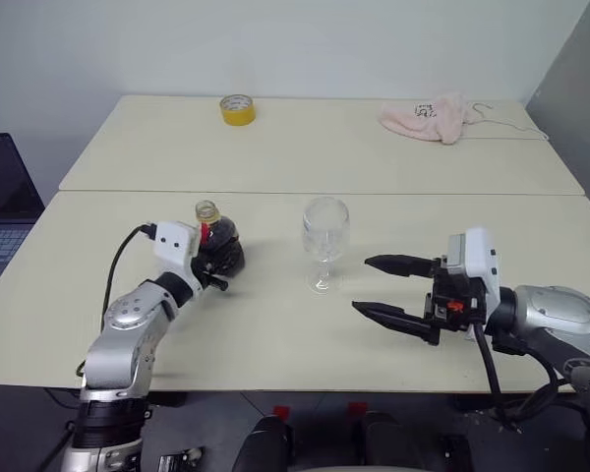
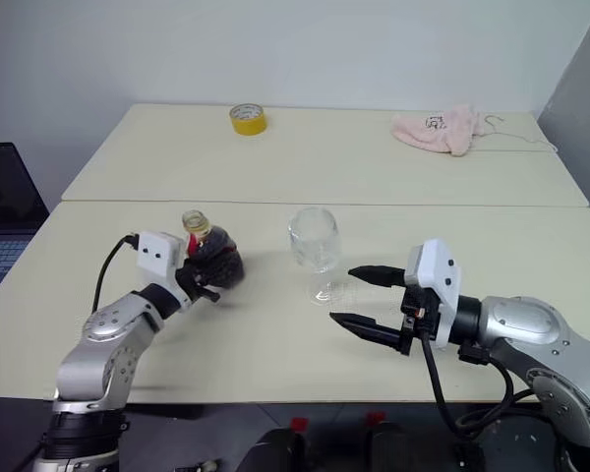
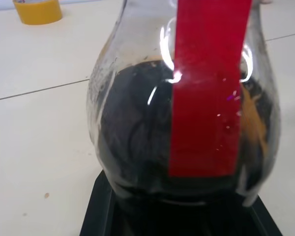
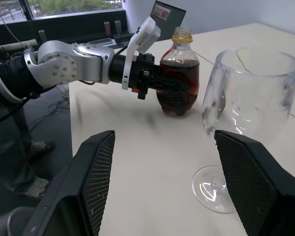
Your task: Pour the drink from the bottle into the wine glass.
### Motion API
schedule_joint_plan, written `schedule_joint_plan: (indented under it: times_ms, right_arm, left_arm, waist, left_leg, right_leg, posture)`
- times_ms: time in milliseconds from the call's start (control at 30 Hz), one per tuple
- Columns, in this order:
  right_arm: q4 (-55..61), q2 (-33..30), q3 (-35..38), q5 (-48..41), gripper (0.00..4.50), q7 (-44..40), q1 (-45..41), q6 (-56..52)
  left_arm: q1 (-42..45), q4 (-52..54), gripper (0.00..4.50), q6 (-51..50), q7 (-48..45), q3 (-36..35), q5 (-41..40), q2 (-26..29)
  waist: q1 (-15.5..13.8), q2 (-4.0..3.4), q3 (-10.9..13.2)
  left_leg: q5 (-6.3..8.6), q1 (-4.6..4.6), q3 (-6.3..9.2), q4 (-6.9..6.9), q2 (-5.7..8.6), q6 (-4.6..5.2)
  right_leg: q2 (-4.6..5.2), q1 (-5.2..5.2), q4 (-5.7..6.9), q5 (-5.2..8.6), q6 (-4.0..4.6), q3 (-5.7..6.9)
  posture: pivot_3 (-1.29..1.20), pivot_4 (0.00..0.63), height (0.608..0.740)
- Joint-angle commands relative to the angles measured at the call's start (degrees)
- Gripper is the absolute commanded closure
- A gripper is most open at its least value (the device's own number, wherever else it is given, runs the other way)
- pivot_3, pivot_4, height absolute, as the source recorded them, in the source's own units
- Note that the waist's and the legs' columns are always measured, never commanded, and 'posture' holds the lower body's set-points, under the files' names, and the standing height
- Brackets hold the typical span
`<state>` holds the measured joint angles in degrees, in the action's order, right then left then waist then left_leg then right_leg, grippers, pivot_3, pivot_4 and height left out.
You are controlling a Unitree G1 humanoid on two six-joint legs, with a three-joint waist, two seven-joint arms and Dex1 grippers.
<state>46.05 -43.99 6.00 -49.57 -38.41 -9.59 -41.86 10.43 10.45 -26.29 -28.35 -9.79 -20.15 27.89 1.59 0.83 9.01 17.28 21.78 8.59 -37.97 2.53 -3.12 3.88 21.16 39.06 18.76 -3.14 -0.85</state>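
You had the bottle (image 1: 219,242) upright on the near table (image 1: 275,334), left of centre, w/ dark drink (image 4: 177,91) filling most of its round body; no cap visible on the yellowish neck. Your left gripper (image 4: 169,83) was clamped on the bottle's body from the left side. The wine glass (image 1: 325,241) stood just right of the bottle, apart from it, looked empty. Your right gripper (image 1: 385,287) was wide, holding nothing, near the glass on its right, fingers pointing toward it. Far table: yellow tape roll (image 1: 237,109) and pink cloth (image 1: 425,117).
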Motion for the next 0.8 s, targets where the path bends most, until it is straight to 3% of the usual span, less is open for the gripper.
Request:
schedule_joint_plan:
  times_ms: [33,167,300,600,800]
  right_arm:
    - [2.9,-0.6,2.2,-2.3,1.04,1.1,0.3,0.2]
    - [2.9,-1.1,3.0,-3.3,1.04,2.3,0.1,-0.2]
    - [2.5,-1.1,3.0,-3.3,1.04,3.1,-0.5,-0.4]
    - [2.5,0.3,2.7,-1.5,1.04,9.0,-1.9,-0.6]
    - [2.6,1.4,0.9,-0.7,1.04,12.8,-4.2,-1.3]
  left_arm:
    - [1.5,4.8,3.49,-1.3,-2.9,-3.0,-3.0,3.3]
    - [6.9,-0.5,3.49,0.5,-7.9,-3.1,-2.1,9.6]
    - [13.3,-6.0,3.50,2.1,-10.3,-1.1,-0.9,11.5]
    - [21.4,-12.7,3.53,13.5,-20.4,8.9,7.8,14.6]
    - [26.5,-16.8,3.55,17.5,-22.0,11.8,10.6,13.1]
  waist:
    - [0.0,0.00,0.0]
    - [0.0,0.02,0.0]
    - [-0.1,0.03,0.0]
    - [0.1,0.06,0.0]
    - [0.3,0.06,0.0]
  left_leg:
    - [0.00,0.00,0.01,0.00,0.00,0.00]
    - [0.00,0.00,0.02,0.01,-0.01,0.00]
    - [0.00,0.01,0.04,-0.01,0.02,0.00]
    - [-0.01,0.05,0.05,0.00,0.01,0.00]
    - [-0.01,0.08,0.02,0.00,0.03,0.00]
  right_leg:
    - [0.00,0.00,0.00,0.00,0.00,0.01]
    - [-0.04,0.01,-0.01,0.00,0.00,0.02]
    - [-0.03,-0.02,-0.02,0.00,0.00,0.05]
    - [-0.03,0.02,-0.01,0.00,0.00,0.06]
    - [-0.02,0.06,-0.01,0.00,0.00,0.04]
  posture:
    - [0.00,0.150,0.740]
    - [0.00,0.150,0.740]
    - [0.00,0.150,0.740]
    - [0.00,0.150,0.740]
    - [0.00,0.150,0.740]
